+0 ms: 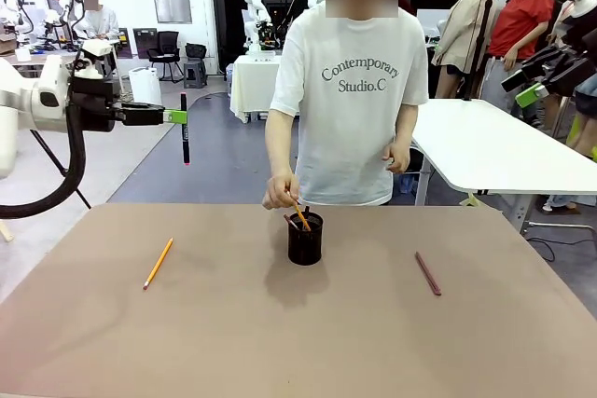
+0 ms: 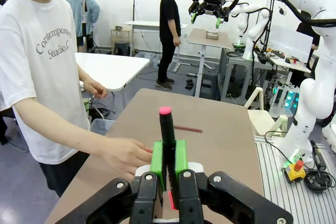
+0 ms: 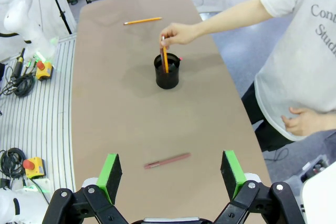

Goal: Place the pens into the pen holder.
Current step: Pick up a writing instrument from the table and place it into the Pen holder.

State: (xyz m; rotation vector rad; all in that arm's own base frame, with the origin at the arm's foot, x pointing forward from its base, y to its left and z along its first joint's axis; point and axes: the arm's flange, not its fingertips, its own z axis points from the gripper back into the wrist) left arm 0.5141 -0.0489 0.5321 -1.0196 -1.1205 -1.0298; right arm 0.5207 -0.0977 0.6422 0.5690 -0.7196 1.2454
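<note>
Left gripper [image 1: 177,116] pinches black red-tipped pen [image 1: 184,128] upright, raised at left. Right gripper [image 3: 171,173] spread wide. Pen holder [image 1: 305,238] at table [image 1: 280,342] centre; person's hand [image 1: 280,195] holds orange pencil [image 1: 300,214] in it. Second orange pencil [image 1: 158,263] lies left, brown pen [image 1: 427,273] right.

Left gripper [image 1: 177,116] is hovering upper left, jaws clamping a black pen [image 1: 185,142]; right gripper [image 3: 170,174] is holding its jaws wide.

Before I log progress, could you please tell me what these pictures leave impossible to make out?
Front view: how many pens stand in the black mesh pen holder; its wall and the person's hand hide them.
Left wrist view: the black, red-tipped pen's gripped middle, hidden between the left gripper's green pads.
</note>
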